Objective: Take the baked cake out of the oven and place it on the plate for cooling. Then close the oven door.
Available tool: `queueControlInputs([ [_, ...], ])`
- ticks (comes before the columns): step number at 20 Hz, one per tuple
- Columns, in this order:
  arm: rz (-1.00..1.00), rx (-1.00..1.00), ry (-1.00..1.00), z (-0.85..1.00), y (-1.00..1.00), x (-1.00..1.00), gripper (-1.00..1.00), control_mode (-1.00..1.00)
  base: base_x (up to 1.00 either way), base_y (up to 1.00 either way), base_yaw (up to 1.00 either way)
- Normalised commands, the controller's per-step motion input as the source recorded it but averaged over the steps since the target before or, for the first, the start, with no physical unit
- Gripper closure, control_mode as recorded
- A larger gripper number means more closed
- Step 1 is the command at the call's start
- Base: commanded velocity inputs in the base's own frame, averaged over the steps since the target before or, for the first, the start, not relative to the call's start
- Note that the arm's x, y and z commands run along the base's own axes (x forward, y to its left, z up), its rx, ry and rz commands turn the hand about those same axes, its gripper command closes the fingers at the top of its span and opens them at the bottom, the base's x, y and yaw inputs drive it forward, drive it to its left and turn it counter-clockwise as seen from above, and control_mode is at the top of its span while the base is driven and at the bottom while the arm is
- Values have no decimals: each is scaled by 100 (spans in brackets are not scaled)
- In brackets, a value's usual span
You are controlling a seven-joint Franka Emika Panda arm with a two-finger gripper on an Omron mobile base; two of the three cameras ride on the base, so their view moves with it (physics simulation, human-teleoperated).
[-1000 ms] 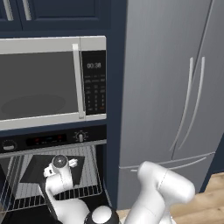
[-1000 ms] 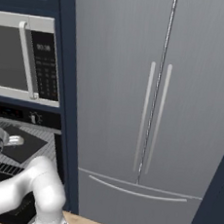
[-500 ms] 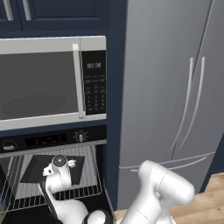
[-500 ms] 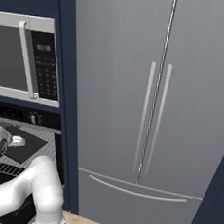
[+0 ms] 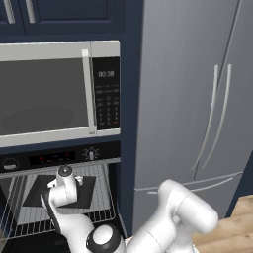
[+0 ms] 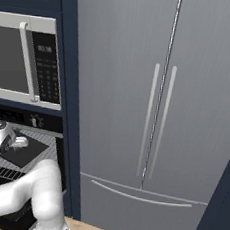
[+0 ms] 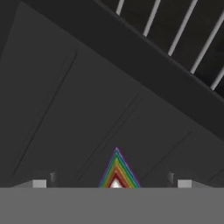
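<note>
One white arm rises from the base, bends at a bulky elbow and reaches low and forward into the open oven point(image 5: 59, 197); its wrist ends over the wire rack point(image 5: 99, 210). In the left base view the hand point(image 5: 64, 184) sits above a dark flat baking tray point(image 5: 34, 190) lying on that rack, round dark-capped wrist joint uppermost. From the right base view the same hand point(image 6: 11, 141) points toward the tray point(image 6: 30, 153), just inside the oven's right wall.

Hand view: the hand point(image 7: 116, 183) is close over the dark tray surface point(image 7: 87, 109), pale rack wires point(image 7: 192, 39) crossing the top right corner. Fingers point(image 7: 39, 183) spread wide, one tip at each lower side. A small rainbow-striped wedge, apparently the cake point(image 7: 116, 171), pokes up midway between the tips at the bottom edge; contact cannot be told.

Oven control strip point(image 5: 64, 157) with a knob runs directly above the cavity. Microwave point(image 5: 54, 91) sits over it, door closed. Grey French-door refrigerator point(image 6: 157, 116) stands to the right, past a navy cabinet panel point(image 5: 129, 123). Oven door not distinguishable here
</note>
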Motion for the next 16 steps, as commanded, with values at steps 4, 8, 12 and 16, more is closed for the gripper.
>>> queueControlInputs([
  [4, 0, 0, 1, -30, 8, 5, -100, -100, 0, 0, 0],
  [8, 0, 0, 0, -33, 11, 4, -100, -100, 0, 0, 0],
  [12, 0, 0, 0, -30, 18, 0, -100, -100, 0, 0, 0],
  [16, 0, 0, 0, -13, 4, 7, -100, -100, 0, 0, 0],
])
